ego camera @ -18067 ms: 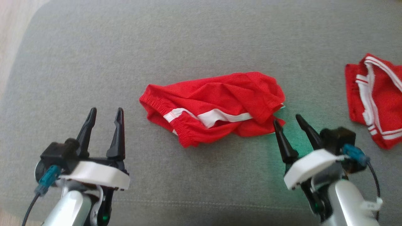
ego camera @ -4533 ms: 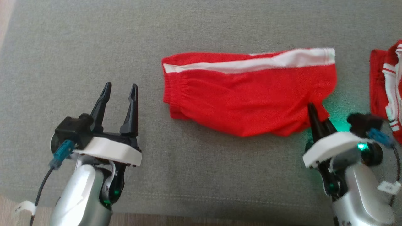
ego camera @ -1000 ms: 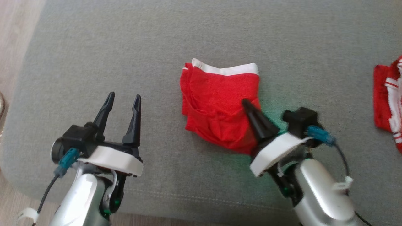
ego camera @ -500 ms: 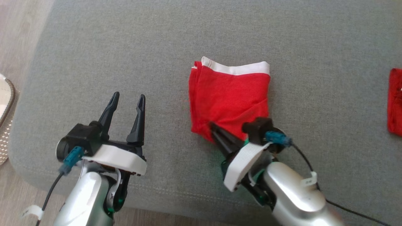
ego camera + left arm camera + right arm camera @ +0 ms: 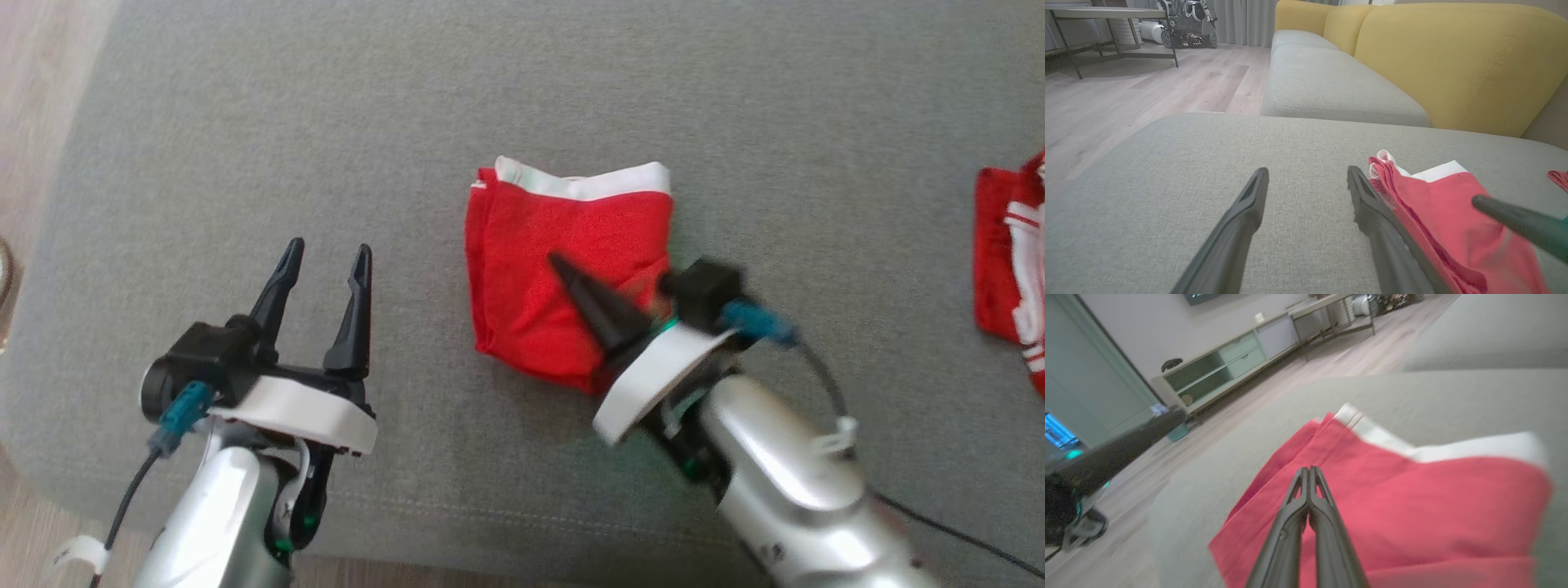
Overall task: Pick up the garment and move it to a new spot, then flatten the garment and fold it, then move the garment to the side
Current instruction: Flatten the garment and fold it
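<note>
The garment (image 5: 563, 269), red with a white band along its far edge, lies folded into a small square on the grey cushion (image 5: 326, 122). My right gripper (image 5: 559, 261) is shut and lies slanted over the garment's middle, tips pointing up-left. In the right wrist view the right gripper (image 5: 1308, 470) has its two fingers pressed together above the red garment (image 5: 1412, 506), with nothing between them. My left gripper (image 5: 326, 253) stands open over bare cushion, left of the garment. In the left wrist view the left gripper (image 5: 1306, 181) is empty and the garment (image 5: 1437, 204) lies just to its right.
A second red garment with white stripes (image 5: 1008, 261) lies at the cushion's right edge. Wooden floor (image 5: 33, 98) shows past the cushion's left side. A yellow sofa back (image 5: 1453, 61) rises behind the cushion. The cushion's front edge runs just below both arms.
My right gripper, now shut, has swept leftward across the garment's lower part and now lies over its middle. The head view swayed. The left gripper has kept its place.
</note>
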Robot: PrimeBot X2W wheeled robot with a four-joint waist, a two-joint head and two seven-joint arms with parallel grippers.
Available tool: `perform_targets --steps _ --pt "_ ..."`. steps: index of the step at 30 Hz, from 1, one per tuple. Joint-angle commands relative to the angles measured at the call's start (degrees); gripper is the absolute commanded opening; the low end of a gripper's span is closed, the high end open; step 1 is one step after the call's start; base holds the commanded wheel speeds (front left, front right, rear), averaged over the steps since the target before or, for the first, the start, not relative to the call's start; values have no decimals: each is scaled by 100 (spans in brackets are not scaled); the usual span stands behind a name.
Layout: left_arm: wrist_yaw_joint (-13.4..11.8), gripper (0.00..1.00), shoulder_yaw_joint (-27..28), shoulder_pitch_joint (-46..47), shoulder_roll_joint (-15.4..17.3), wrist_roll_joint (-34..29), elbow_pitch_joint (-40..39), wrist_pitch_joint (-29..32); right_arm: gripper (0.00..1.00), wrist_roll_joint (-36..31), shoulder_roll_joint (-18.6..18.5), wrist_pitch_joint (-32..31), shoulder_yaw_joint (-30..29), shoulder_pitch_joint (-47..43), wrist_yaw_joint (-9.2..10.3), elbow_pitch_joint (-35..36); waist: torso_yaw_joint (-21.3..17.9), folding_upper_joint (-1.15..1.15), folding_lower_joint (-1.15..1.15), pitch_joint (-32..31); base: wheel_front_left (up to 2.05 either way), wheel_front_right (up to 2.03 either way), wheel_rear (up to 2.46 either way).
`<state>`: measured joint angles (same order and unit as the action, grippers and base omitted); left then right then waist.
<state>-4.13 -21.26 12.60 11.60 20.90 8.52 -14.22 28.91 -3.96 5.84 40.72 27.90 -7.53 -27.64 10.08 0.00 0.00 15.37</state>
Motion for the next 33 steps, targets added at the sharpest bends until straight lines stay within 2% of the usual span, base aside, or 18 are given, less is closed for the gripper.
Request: perform_targets --steps 1,2,3,4,5,6,7,12,17,23,33 --pt "-48 100 265 132 170 30 -191 -54 0 -211 108 142 -342 63 4 308 -106 0 0 -84 0 0 0" --pt "-58 100 276 115 188 31 -197 -54 0 -328 108 170 -574 30 4 385 -140 0 0 -110 0 0 0" --pt "-68 100 288 102 210 30 -205 -53 5 -447 108 171 -829 -25 4 465 -176 0 0 -134 0 0 0" --pt "-68 100 288 102 210 30 -205 -53 5 -447 108 171 -829 -25 4 465 -176 0 0 -134 0 0 0" --pt "-78 100 298 91 228 30 -215 -51 33 -590 108 160 -1109 -94 4 552 -209 0 0 -158 0 0 0" --pt "-89 100 306 80 247 29 -230 -46 90 -739 108 154 -1391 -172 4 667 -241 0 0 -180 0 0 0" --pt "-99 100 314 70 264 30 -249 -42 100 -904 108 148 -1675 -260 4 804 -271 0 0 -204 0 0 0" --pt "-151 100 345 5 336 23 -369 -32 100 -1638 108 -54 -2961 -858 4 1694 -409 0 0 -319 0 0 0" --pt "-178 100 408 -102 435 52 -473 -25 100 -1992 108 -402 -3722 -1493 4 2606 -523 0 0 -451 0 0 0" --pt "-221 100 370 -346 509 40 -557 -3 100 -2104 108 -772 -4003 -2171 4 3223 -616 0 0 -698 0 0 0" --pt "-338 100 352 -874 649 95 -704 119 100 -2081 108 -949 -4117 -2816 4 3587 -675 0 0 -1185 0 0 0"
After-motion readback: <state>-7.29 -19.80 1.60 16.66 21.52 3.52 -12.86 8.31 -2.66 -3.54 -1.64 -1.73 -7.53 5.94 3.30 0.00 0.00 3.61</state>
